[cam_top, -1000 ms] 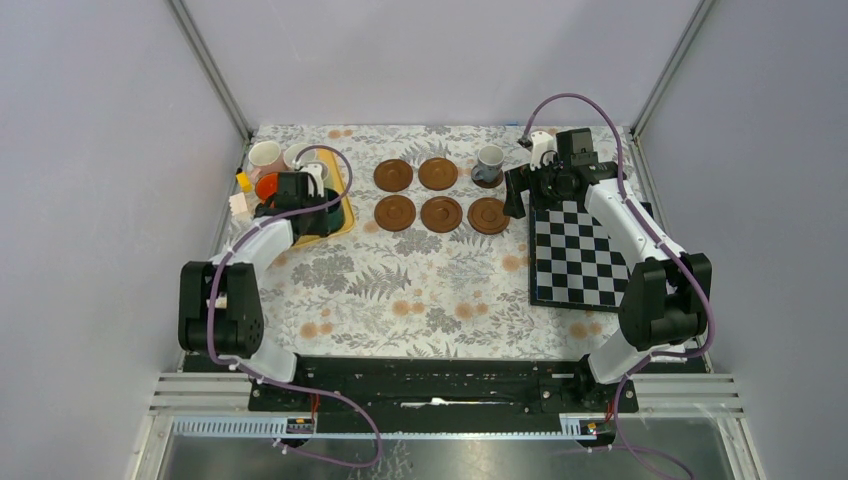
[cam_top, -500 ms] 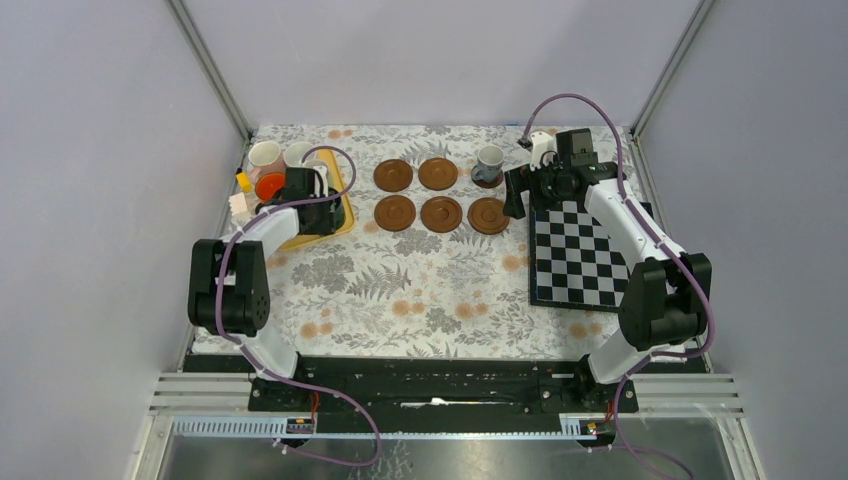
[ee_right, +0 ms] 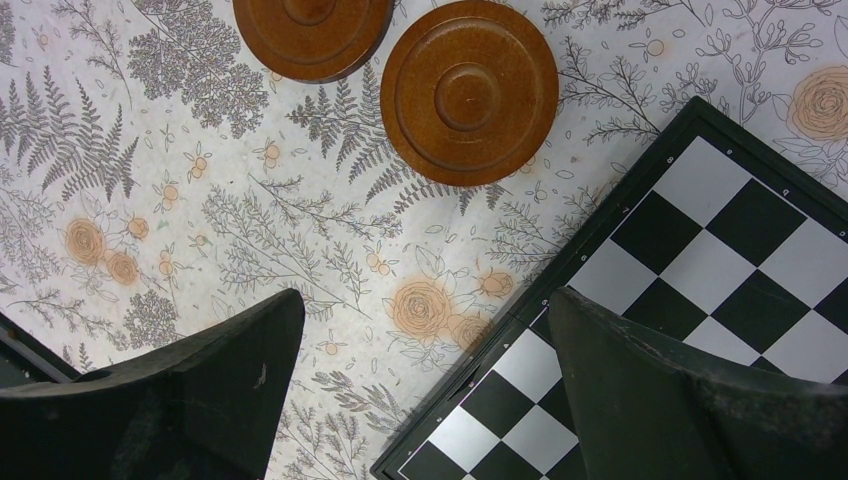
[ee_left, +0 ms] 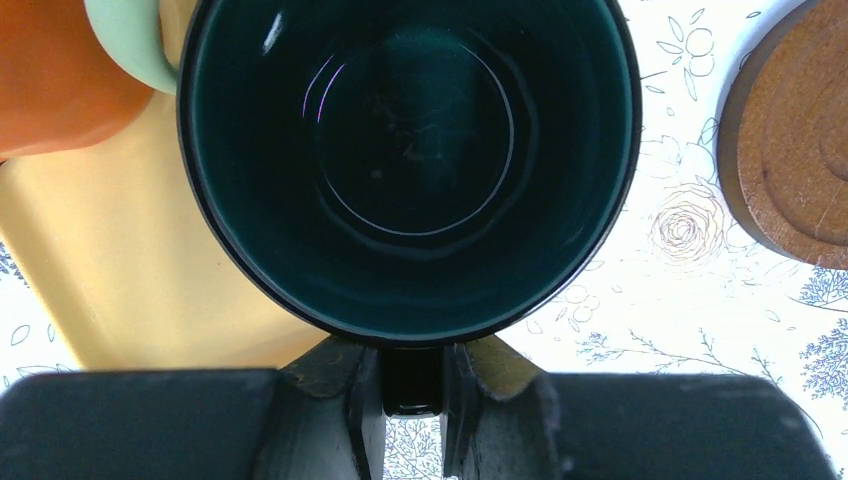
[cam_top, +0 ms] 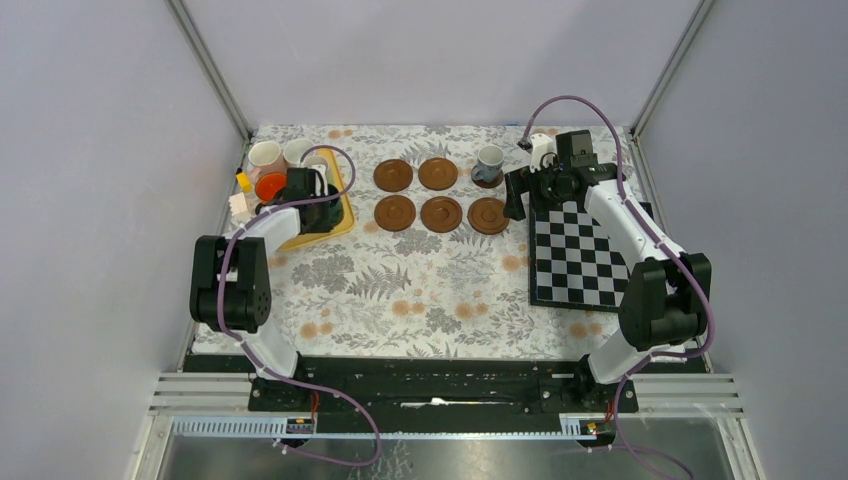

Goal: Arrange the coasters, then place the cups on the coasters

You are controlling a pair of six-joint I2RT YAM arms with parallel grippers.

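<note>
Cups (cam_top: 266, 156) on tray (cam_top: 344, 217), L of coasters (cam_top: 441, 213); chessboard (cam_top: 580, 250) R.

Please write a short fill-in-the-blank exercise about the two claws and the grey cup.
1. The left claw grips the dark green cup by its ____.
2. The grey cup stands on a brown ____.
3. The open right claw hovers above the edge of the black-and-white ____.
Missing words: handle; coaster; chessboard.

Dark green cup (ee_left: 410, 170), brown coasters (ee_right: 469, 92), floral tablecloth (ee_right: 250, 220), black-and-white chequered board (ee_right: 720, 270)
</note>
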